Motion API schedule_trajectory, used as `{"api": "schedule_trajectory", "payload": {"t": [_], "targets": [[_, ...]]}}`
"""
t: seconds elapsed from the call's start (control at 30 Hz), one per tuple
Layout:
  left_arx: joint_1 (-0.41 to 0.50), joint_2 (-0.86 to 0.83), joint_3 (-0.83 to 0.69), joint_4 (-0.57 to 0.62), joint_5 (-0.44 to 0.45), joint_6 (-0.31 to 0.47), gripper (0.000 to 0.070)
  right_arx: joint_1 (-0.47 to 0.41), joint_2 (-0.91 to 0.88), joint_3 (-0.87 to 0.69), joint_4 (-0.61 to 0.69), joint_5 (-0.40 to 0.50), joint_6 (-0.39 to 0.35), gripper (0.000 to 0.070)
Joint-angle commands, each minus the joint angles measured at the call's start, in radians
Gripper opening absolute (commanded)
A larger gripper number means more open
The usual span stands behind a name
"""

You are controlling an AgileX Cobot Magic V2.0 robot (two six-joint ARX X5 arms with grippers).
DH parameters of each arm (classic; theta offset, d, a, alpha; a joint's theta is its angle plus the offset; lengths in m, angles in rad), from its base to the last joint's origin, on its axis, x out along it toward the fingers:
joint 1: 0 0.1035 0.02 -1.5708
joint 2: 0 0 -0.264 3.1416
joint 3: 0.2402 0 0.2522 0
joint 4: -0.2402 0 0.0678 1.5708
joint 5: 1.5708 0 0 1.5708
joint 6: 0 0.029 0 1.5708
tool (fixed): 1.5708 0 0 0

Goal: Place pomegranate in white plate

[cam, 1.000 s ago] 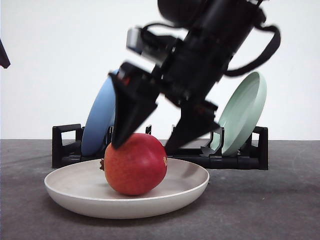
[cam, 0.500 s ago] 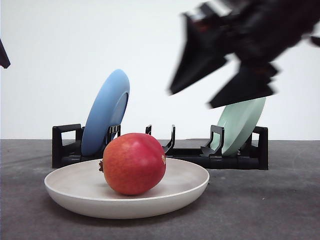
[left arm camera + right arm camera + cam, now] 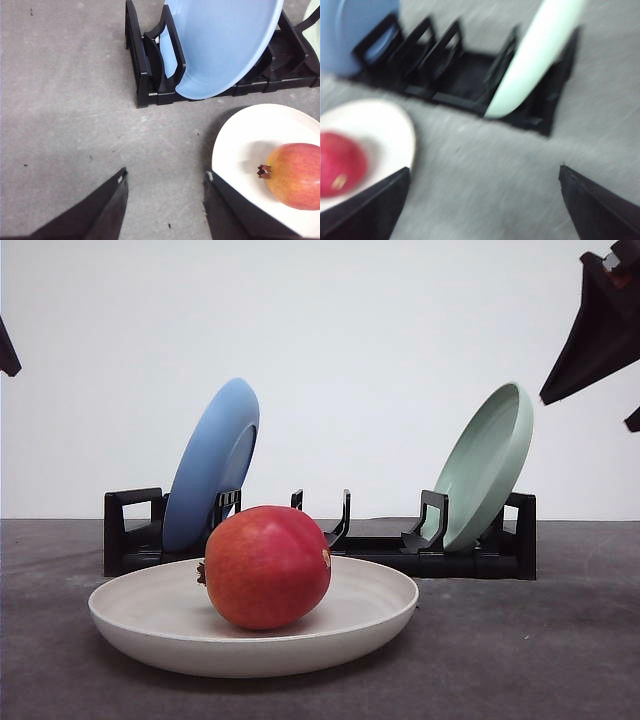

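Pomegranate [image 3: 267, 567]: lies in the white plate [image 3: 150, 625], near its middle, calyx nub pointing left; nothing touches it.
White plate: flat on the grey table [image 3: 540, 650], just in front of the black rack [image 3: 470, 562]; in the left wrist view a finger cuts off its near edge.
Rack: blue plate [image 3: 212, 464] leans at its left end, pale green plate [image 3: 486, 466] at its right end.
Right gripper [image 3: 482, 202]: jaws wide apart, holding nothing; high above and right of the rack, cut off by the front view's edge; its wrist picture is blurred.
Left gripper [image 3: 165, 192]: jaws apart, empty, over bare table left of the white plate; only the fingertips show.
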Motion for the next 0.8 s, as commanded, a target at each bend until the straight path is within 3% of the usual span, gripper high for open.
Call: {"api": "schedule_trajectory", "payload": {"t": [0.0, 0.07, 0.1, 0.17, 0.77], "targets": [[-0.003, 0.007, 0.013, 0.01, 0.002, -0.012, 0.0273, -0.001, 0.004, 0.006, 0.004, 0.003, -0.015, 0.0589], [-0.003, 0.007, 0.014, 0.006, 0.002, -0.021, 0.0267, -0.003, 0.004, 0.006, -0.004, 0.004, -0.016, 0.0563], [-0.003, 0.007, 0.014, 0.005, 0.002, -0.021, 0.0236, -0.003, 0.004, 0.006, -0.012, 0.007, -0.016, 0.0445], [-0.003, 0.006, 0.014, 0.005, 0.002, -0.022, 0.0, -0.003, 0.004, 0.006, -0.028, 0.008, -0.022, 0.0003], [-0.003, 0.0, 0.014, -0.018, 0.005, -0.036, 0.0, -0.003, 0.003, 0.006, -0.022, 0.024, -0.039, 0.001]]}}
